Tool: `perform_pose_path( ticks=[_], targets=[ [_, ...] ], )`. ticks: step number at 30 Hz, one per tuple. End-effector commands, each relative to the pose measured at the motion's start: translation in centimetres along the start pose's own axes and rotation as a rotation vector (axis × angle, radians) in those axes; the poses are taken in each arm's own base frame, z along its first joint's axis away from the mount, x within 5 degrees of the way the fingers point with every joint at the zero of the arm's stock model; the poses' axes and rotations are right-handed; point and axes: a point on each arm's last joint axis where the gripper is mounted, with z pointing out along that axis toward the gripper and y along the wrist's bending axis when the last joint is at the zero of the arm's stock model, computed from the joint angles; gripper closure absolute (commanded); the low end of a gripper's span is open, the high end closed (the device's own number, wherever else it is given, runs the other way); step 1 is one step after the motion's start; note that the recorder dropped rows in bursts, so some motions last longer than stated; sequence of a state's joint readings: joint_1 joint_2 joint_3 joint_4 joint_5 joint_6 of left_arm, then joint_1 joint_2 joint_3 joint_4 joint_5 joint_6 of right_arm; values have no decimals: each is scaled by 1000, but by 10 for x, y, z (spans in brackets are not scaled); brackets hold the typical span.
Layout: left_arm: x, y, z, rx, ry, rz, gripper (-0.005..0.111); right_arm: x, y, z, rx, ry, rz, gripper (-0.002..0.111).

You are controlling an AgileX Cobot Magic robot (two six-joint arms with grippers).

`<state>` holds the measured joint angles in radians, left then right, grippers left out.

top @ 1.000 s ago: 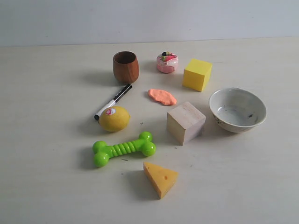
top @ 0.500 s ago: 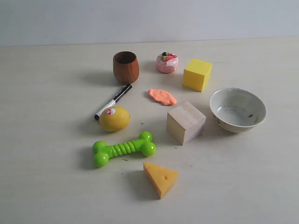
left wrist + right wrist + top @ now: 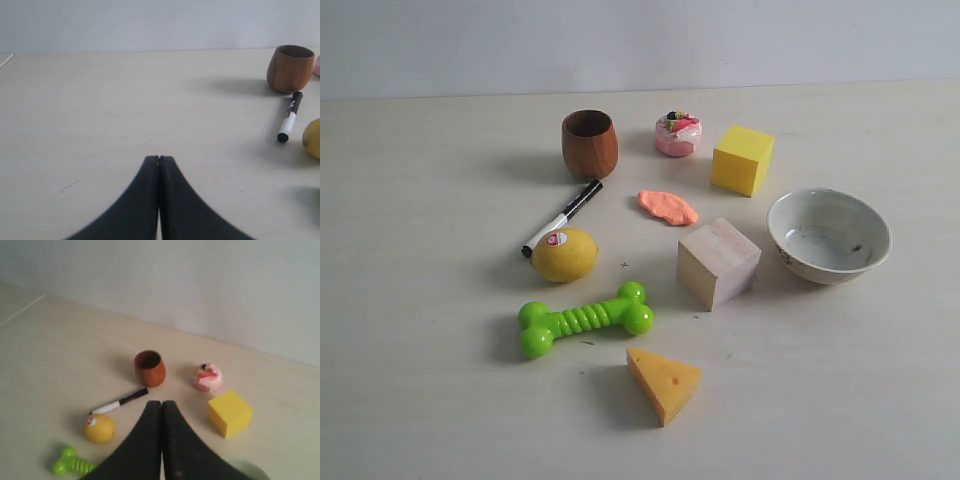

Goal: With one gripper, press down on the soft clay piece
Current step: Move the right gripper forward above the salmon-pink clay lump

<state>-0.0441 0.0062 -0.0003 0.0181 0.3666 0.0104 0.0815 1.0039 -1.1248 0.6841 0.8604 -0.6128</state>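
Zero shift: clay pc [image 3: 668,207].

On the table [image 3: 420,400], the clay piece [image 3: 668,207] lies between the cake toy [image 3: 678,134] behind and the wooden block [image 3: 718,263] in front. The marker [image 3: 562,217] and lemon [image 3: 564,254] are to its left, the bowl [image 3: 828,237] to its right.

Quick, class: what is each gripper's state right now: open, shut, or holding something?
Left gripper: shut, holding nothing.
Right gripper: shut, holding nothing.
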Motion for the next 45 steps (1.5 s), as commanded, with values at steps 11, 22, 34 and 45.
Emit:
perform_pose_path(
  ticks=[11, 22, 34, 45],
  targets=[
    [-1, 0, 0, 5, -13, -2, 107, -7, 3, 189, -107, 670, -105, 108],
    [-1, 0, 0, 5, -13, -2, 107, 3, -4, 241, -136, 661, -32, 108],
    [-1, 0, 0, 5, -13, -2, 107, 15, -16, 275, -83, 590, -67, 108],
    [-1, 0, 0, 5, -13, -2, 107, 45, -37, 316, 7, 731, -128, 108]
  ],
)
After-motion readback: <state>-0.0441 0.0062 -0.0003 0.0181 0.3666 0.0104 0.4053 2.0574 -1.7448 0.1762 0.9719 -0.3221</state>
